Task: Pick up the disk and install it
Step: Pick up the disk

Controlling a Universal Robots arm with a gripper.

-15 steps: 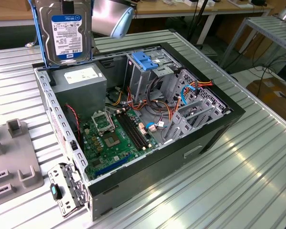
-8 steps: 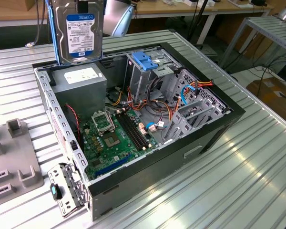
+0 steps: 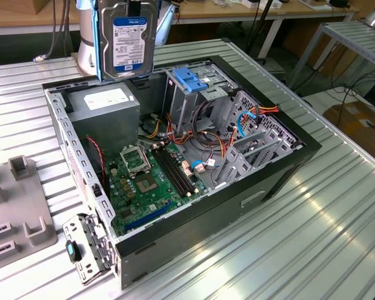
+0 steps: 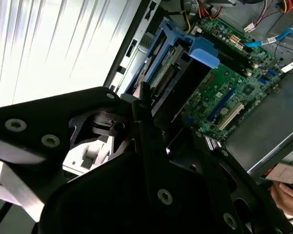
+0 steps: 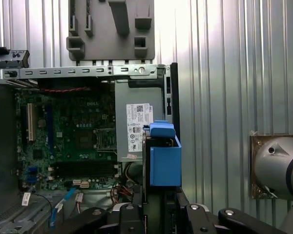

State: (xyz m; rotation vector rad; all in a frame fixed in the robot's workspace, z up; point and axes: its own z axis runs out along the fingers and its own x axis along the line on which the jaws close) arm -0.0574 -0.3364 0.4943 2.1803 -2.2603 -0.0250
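Disk (image 3: 126, 39) | upper left of exterior view, raised upright above open computer case (image 3: 281, 172) on table (image 3: 300, 250) | hand (image 5: 158, 207) grasping disk | pickup done; not yet seated in drive cage (image 3: 182, 100)

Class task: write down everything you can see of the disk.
The disk is a flat silver-grey metal drive with a blue-and-white label, edged by a bright blue plastic frame. It hangs upright in the air above the open computer case, held by the gripper and touching nothing else.
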